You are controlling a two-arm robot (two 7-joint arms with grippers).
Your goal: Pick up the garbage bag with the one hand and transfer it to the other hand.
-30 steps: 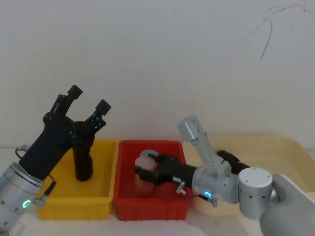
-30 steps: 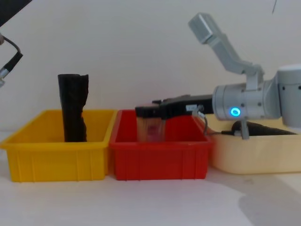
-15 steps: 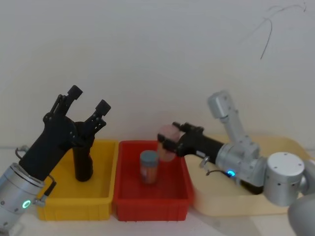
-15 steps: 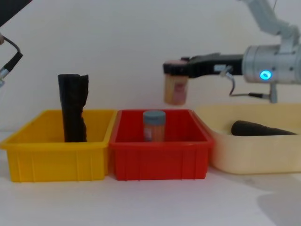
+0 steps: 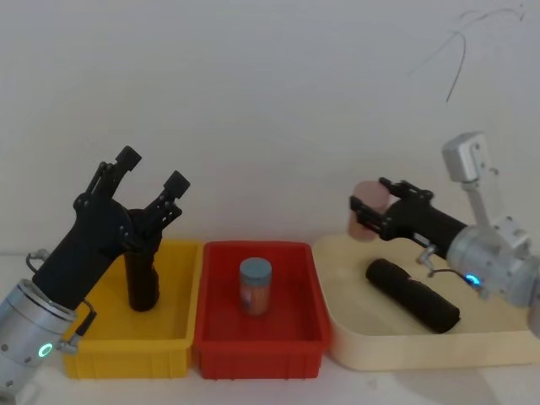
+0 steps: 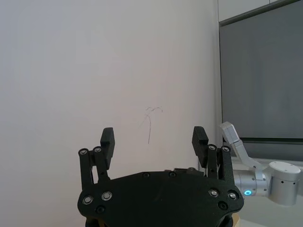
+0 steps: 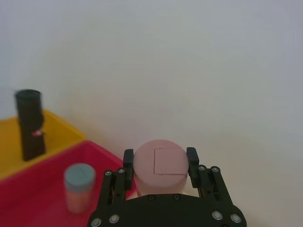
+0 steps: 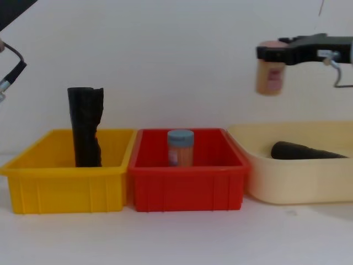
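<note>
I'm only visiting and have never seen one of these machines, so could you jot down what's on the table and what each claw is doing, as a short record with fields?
Yellow bin: holds an upright black roll with a ragged top
Red bin: holds a jar with a blue lid
Cream tray: holds a black roll lying on its side
Right claw: above the cream tray, shut on a pink-lidded jar
Left claw: open, raised above the yellow bin, holding nothing
</note>
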